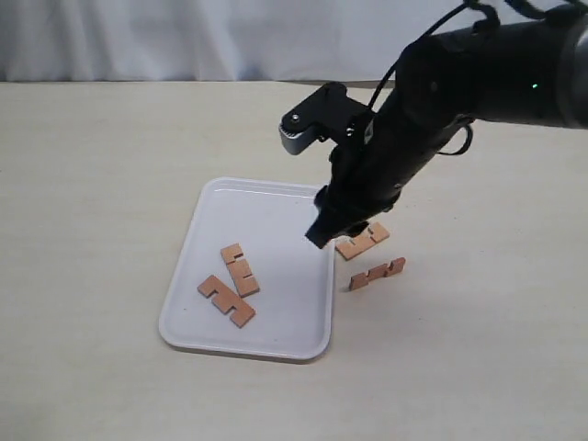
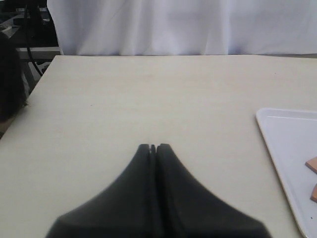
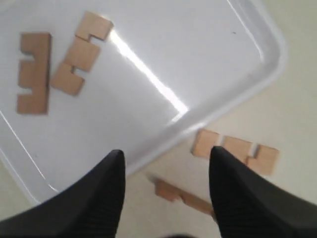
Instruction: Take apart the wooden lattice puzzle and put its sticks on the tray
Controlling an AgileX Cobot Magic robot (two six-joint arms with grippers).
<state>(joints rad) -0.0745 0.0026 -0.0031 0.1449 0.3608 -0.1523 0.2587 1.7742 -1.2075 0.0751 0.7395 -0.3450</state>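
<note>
The wooden lattice puzzle lies apart as loose sticks. Two reddish-brown notched sticks (image 1: 240, 269) (image 1: 226, 300) rest flat in the white tray (image 1: 276, 207). Two more sticks (image 1: 363, 241) (image 1: 378, 273) lie on the table just right of the tray. My right gripper (image 1: 317, 237) hangs open and empty above the tray's right rim. In its wrist view the gripper (image 3: 166, 153) frames the tray (image 3: 198, 59), the two table sticks (image 3: 235, 151) (image 3: 183, 196) and the tray sticks (image 3: 34, 73) (image 3: 79, 53). My left gripper (image 2: 154, 147) is shut over bare table, away from the tray (image 2: 287, 134).
The pale table (image 1: 110, 184) stretches around the tray on all sides. A white curtain (image 1: 184, 37) closes off the far edge. In the left wrist view, dark equipment (image 2: 15, 59) stands beyond the table's corner.
</note>
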